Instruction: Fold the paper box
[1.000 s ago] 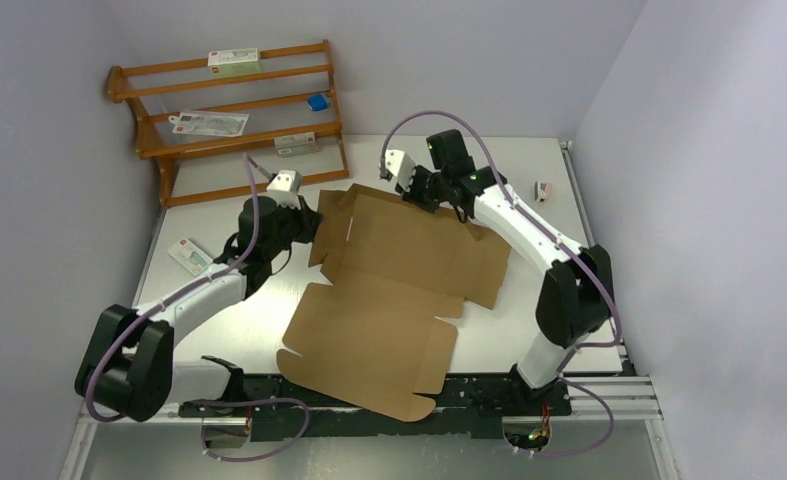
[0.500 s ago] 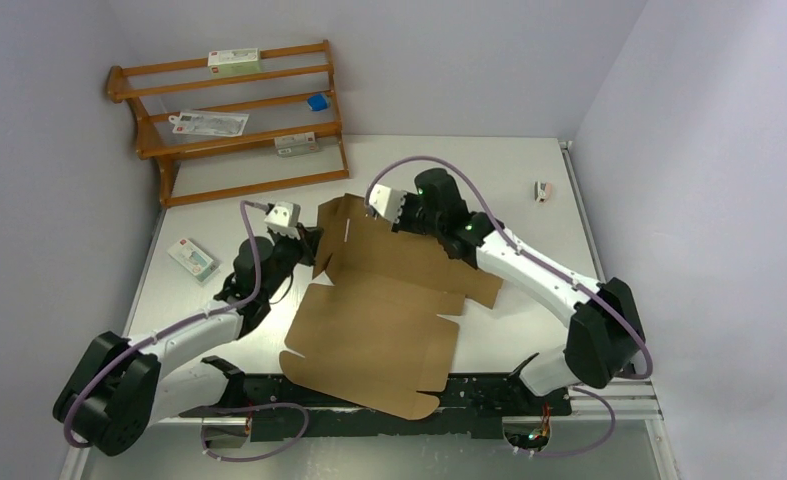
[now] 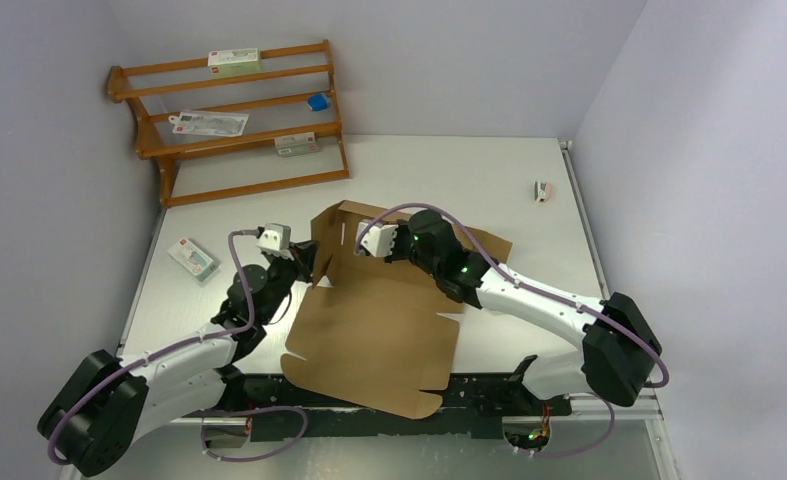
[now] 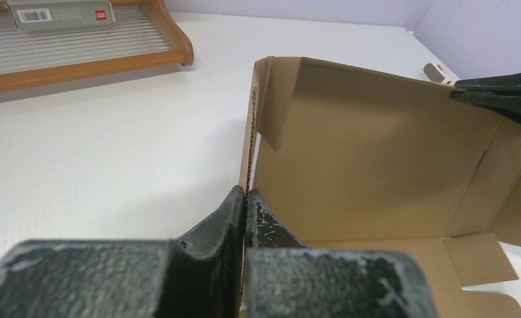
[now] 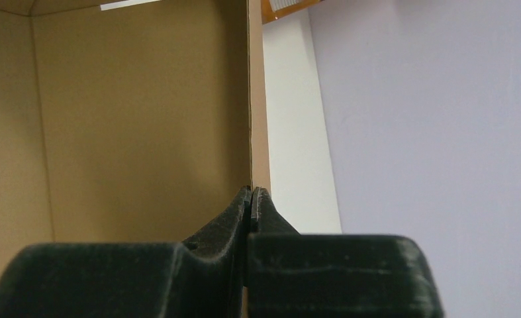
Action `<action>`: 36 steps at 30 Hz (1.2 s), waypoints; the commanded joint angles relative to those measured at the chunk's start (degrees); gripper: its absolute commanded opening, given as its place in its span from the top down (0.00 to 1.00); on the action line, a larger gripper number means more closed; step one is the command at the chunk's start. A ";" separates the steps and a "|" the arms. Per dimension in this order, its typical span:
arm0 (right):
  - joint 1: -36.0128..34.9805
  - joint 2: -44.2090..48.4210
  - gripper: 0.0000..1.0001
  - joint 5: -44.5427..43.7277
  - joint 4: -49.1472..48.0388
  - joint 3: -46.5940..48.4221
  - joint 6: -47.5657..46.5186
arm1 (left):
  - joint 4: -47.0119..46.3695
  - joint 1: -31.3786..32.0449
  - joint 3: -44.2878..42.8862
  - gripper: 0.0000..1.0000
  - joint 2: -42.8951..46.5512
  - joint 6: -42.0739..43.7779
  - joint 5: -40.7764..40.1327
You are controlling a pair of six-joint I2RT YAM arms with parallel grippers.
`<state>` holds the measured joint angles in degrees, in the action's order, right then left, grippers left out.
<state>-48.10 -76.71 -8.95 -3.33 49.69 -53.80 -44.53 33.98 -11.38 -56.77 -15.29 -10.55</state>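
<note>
1. Wooden rack (image 3: 229, 120) stands at the far left of the white table (image 3: 449, 170), close to the wall. White packets lie on its shelves, and a small blue thing (image 3: 317, 102) sits on the second shelf from the top.
2. Nearer, by the table's left edge, one white printed packet (image 3: 192, 257) lies flat, well apart from the cardboard.
3. The left arm stretches from its base toward the middle of the table. The left gripper (image 3: 309, 264) is at the left side of the paper box (image 3: 374, 335). In the left wrist view its fingers (image 4: 228, 212) are pressed together on the thin edge of an upright side flap, pinching the cardboard between them.
4. The paper box is plain brown cardboard and sits mid-table between the two arms. Its near part lies flat, with the nearest edge reaching over the black rail (image 3: 489, 395) at the arms' bases. Its far part stands up: a back panel is upright and meets the pinched side flap at the left, forming a corner with a small tab folded inward.
5. The right gripper (image 3: 394, 242) is at the top edge of that back panel. The right wrist view shows its two fingers clamped on the cardboard's edge, with the brown inner face to their left and a strip of table to their right.
6. A small pale object (image 3: 542, 190) lies near the table's right edge, well apart from the box; I cannot tell what it is.
</note>
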 commanded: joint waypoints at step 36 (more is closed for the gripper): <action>-9.26 -1.62 1.00 -12.83 -18.56 -12.19 -22.19 | -35.66 18.44 4.20 0.95 -30.04 1.75 -16.12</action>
<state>-55.90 -78.17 -23.49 -22.31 39.99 -78.15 -85.54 48.53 -8.56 -86.24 -11.35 -27.55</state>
